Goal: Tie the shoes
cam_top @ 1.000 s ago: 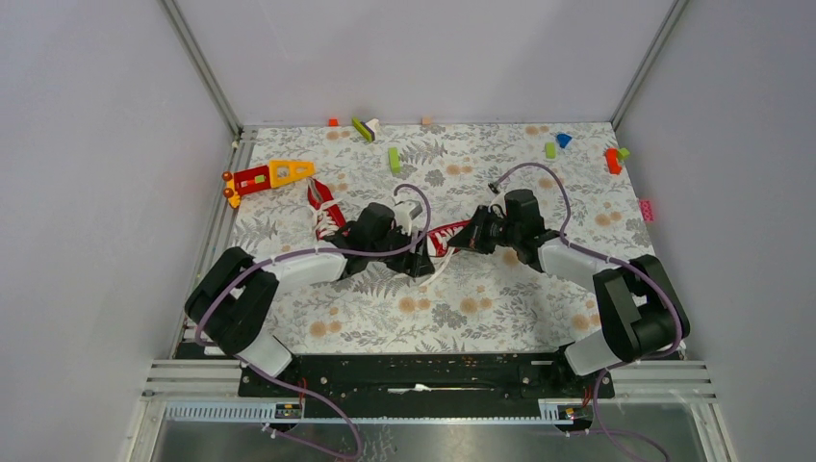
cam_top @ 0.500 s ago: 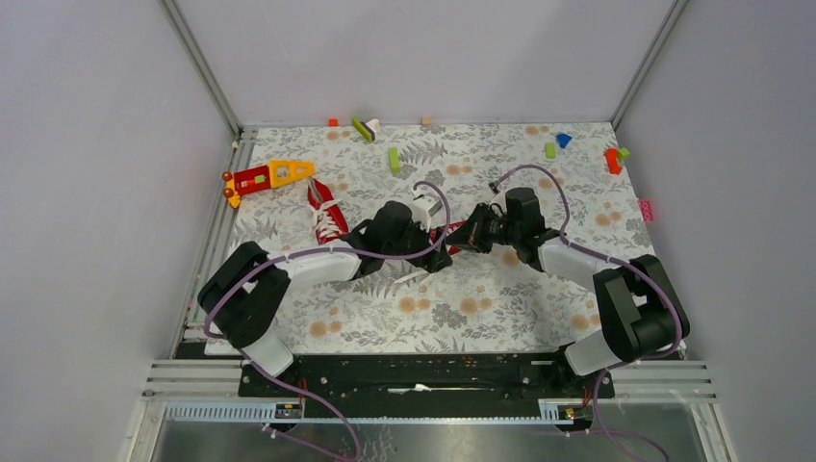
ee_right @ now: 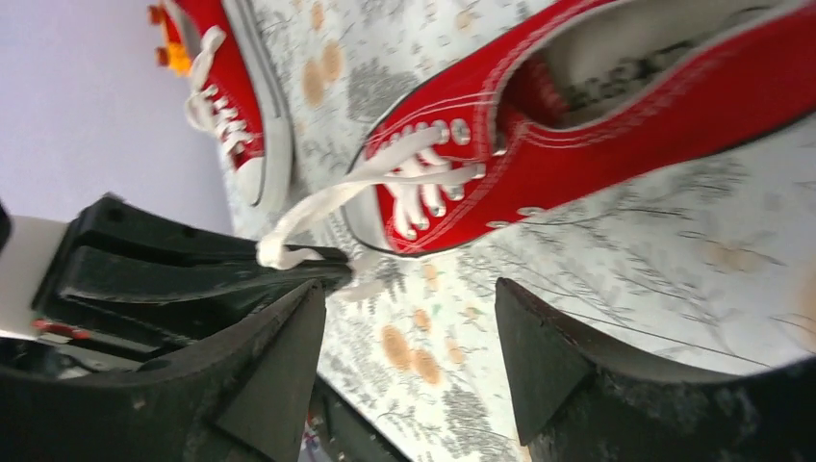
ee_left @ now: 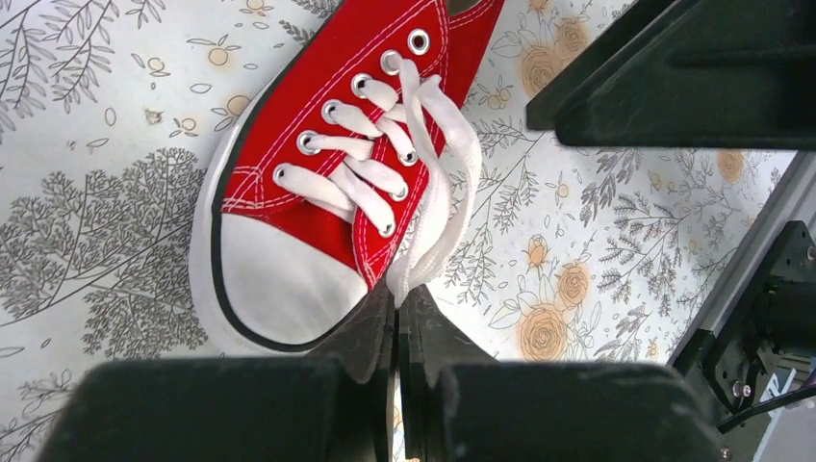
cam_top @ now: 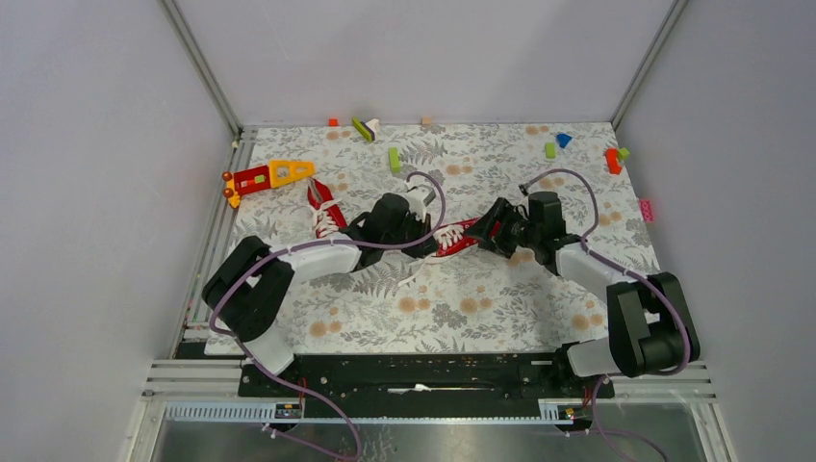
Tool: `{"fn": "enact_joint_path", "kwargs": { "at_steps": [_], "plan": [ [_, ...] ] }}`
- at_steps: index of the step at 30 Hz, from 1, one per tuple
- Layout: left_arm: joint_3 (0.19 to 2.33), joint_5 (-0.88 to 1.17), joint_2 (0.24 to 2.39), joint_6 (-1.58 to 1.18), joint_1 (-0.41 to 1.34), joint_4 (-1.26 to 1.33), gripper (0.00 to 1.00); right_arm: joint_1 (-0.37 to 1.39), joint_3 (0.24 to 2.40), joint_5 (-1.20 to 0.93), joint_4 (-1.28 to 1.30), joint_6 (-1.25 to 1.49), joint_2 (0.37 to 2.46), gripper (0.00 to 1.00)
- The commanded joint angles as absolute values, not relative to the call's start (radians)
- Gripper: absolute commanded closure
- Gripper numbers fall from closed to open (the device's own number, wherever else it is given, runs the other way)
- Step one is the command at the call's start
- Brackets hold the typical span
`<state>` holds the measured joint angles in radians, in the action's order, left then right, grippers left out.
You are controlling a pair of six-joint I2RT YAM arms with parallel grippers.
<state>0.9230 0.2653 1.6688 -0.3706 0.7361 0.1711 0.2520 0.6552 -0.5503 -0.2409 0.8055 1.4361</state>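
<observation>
Two shoes: red canvas with white soles and toe caps, both lying on the floral surface (cam_top: 462, 308).
Centre shoe (cam_top: 462, 238): sits near the middle of the surface, between the two end effectors, toe pointing toward the left arm and heel toward the right arm.
Second shoe (cam_top: 325, 210): lies farther left, beside the left arm and near a red-and-yellow toy piece (cam_top: 269, 176).
Laces (ee_left: 435, 197): white strands leave the centre shoe's upper eyelets and run together past the toe cap.
Left end effector (ee_left: 397, 310): closed, pinching the ends of those laces just off the toe of the centre shoe.
Right end effector (ee_right: 404, 361): fingers (ee_right: 544, 361) spread wide and holding nothing, facing the heel end of the centre shoe; whether it touches the shoe cannot be told.
Blocks (cam_top: 394, 159): several small coloured pieces scattered along the far edge, well apart from both shoes.
</observation>
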Motion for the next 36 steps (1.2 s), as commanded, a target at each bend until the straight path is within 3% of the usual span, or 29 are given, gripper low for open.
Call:
{"fn": "enact_joint_path", "kwargs": {
  "at_steps": [1,5,11,14,22,27,36],
  "plan": [
    [0.939,0.288,1.585,-0.382,0.73,0.166,1.0,0.211,0.64,-0.356,-0.097,0.679,1.34,0.32],
    [0.946,0.3,1.551,-0.383,0.73,0.125,1.0,0.175,0.636,-0.211,-0.043,0.655,1.317,0.46],
    [0.949,0.312,1.496,-0.383,0.731,0.088,1.0,0.173,0.613,-0.025,-0.008,0.676,1.309,0.78],
    [0.965,0.336,1.481,-0.392,0.731,0.068,1.0,0.173,0.619,0.056,-0.008,0.706,1.344,0.86],
    [1.001,0.379,1.463,-0.448,0.771,0.054,1.0,0.187,0.774,-0.126,-0.045,0.729,1.596,0.88],
    [1.011,0.427,1.435,-0.447,0.791,0.062,1.0,0.206,0.9,-0.307,-0.066,0.696,1.719,0.82],
    [1.137,0.428,1.467,-0.434,0.778,-0.081,1.0,0.258,1.004,-0.38,-0.059,0.669,1.782,0.7]
  ]
}}
